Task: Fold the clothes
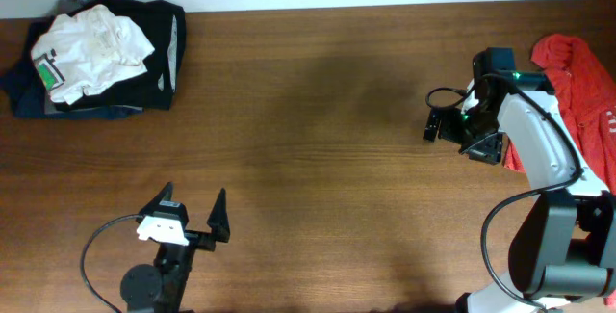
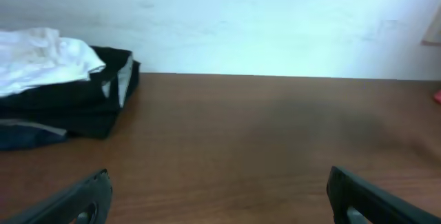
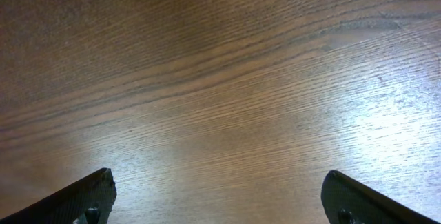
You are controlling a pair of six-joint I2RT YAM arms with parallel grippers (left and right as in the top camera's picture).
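The crumpled white short-sleeved shirt of thin fabric (image 1: 91, 48) lies at ten o'clock atop a folded stack of dark garments (image 1: 159, 72). A deep pinch there could drag that stack along. The left gripper (image 1: 195, 199), at seven o'clock, and the right gripper (image 1: 432, 123), at three o'clock beside a red garment (image 1: 577, 72), both hang empty, fingers apart.

The right gripper (image 3: 217, 182) hangs over a brown wooden table (image 3: 227, 72), its two dark fingertips (image 3: 89, 193) spread wide with the table's slanting grain showing between them. Pale patches of glare lie on the wood near each fingertip
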